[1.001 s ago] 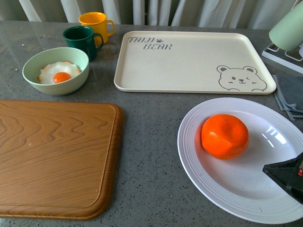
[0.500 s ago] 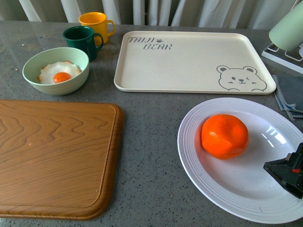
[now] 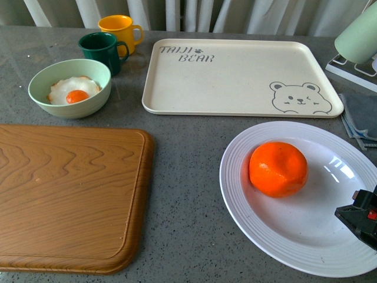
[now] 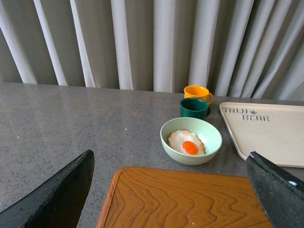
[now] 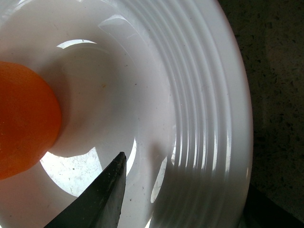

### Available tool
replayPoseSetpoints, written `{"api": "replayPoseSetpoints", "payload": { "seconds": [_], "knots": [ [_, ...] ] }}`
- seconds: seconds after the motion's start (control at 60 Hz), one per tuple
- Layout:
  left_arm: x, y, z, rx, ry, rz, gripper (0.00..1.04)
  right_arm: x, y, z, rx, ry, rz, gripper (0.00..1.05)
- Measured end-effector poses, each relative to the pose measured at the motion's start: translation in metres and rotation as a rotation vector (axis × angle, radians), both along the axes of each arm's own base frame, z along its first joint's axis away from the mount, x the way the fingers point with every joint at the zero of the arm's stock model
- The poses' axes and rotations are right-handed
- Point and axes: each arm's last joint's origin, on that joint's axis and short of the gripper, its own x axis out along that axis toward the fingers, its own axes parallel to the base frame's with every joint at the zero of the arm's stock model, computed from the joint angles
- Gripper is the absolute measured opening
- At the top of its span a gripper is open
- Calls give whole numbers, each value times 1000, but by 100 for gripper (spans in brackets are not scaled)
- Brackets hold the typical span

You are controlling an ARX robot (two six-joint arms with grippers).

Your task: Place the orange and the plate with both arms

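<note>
The orange (image 3: 278,169) lies in the well of the white plate (image 3: 247,203) at the front right of the grey table. My right gripper (image 3: 359,219) is open at the plate's near right rim. In the right wrist view the gripper (image 5: 185,190) straddles the ridged rim of the plate (image 5: 204,95): one finger (image 5: 102,194) is over the well, the other is outside the rim. The orange (image 5: 23,123) is apart from that finger. My left gripper (image 4: 170,157) is open and empty, held above the wooden board (image 4: 190,199); it is out of the front view.
A wooden cutting board (image 3: 65,194) fills the front left. A pale green bowl (image 3: 69,88) with a fried egg, a dark green mug (image 3: 101,50) and a yellow mug (image 3: 119,29) stand at the back left. A cream bear tray (image 3: 235,76) lies behind the plate. A pale green cup (image 3: 359,35) and a grey cloth (image 3: 360,118) are at the far right.
My right gripper has drawn back a little toward the right edge of the front view. The plate and orange have shifted very slightly left. The rest is unmoved.
</note>
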Motion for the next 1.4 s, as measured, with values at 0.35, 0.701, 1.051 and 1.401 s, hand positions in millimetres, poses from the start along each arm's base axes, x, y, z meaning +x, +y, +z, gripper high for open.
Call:
{"api": "replayPoseSetpoints", "payload": {
  "seconds": [0.35,0.701,1.051,1.401],
  "knots": [
    [0,0,0,0,0,0,96,0,-2,3,64,4,-57,20],
    [0,0,0,0,0,0,96,0,-7,15,114,-31,-72,14],
    [0,0,0,0,0,0,96,0,-12,27,215,-85,-56,4],
    [0,0,0,0,0,0,96,-2,-18,33,241,-120,-81,3]
  ]
}}
